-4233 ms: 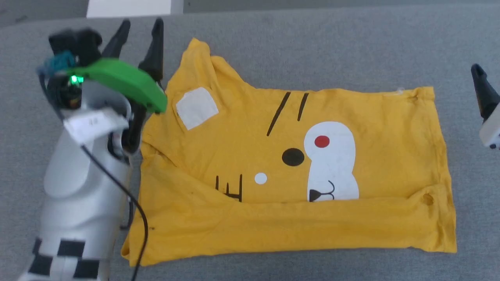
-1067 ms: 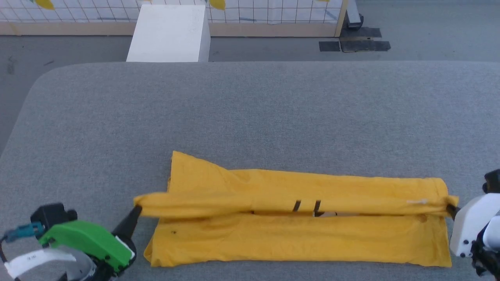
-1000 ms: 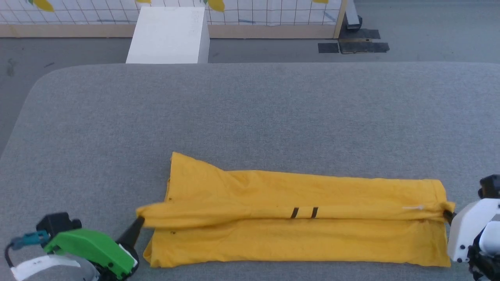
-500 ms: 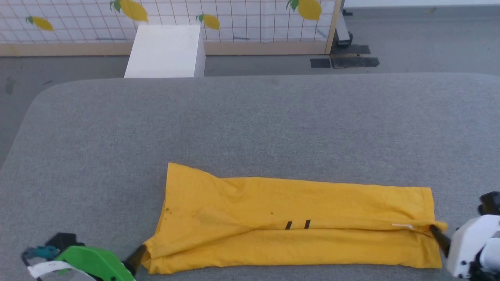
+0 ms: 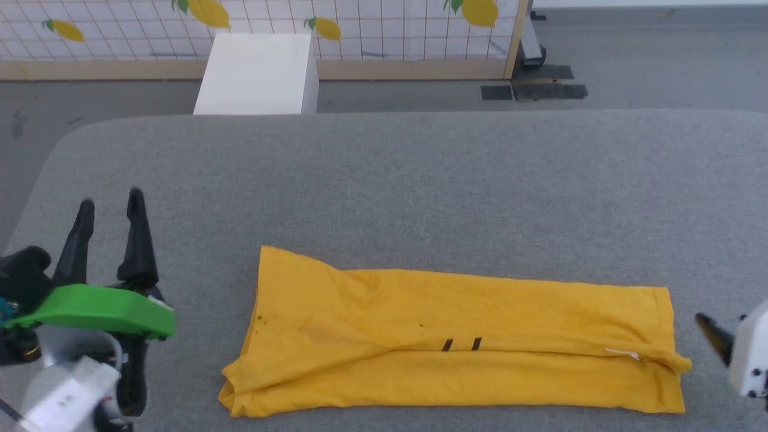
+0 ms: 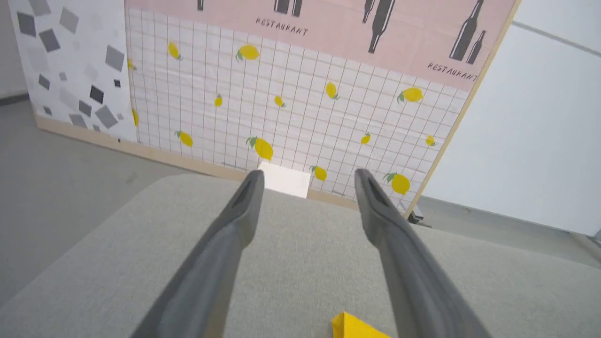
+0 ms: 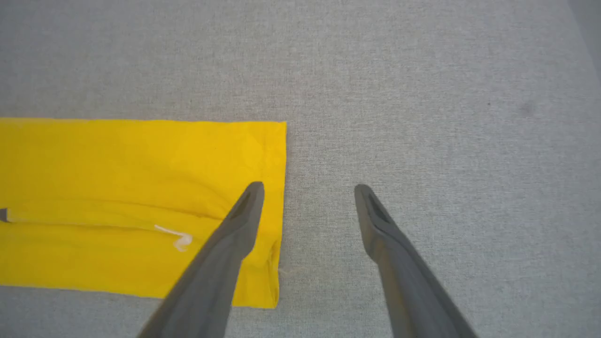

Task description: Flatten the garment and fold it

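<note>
Shirt [image 5: 456, 354] lies folded into a long yellow band running left to right on the near part of the grey table [image 5: 384, 180], with two short black stripes showing along its fold. Well off its left end the left gripper [image 5: 111, 199] stands open and empty, fingers pointing far. Just off its right end the right gripper [image 7: 310, 188] is open and empty too, one finger over the hem and the other over bare table, while a white box [image 5: 255, 72] and a lemon-print panel [image 5: 360, 30] stand beyond the table's far edge.
</note>
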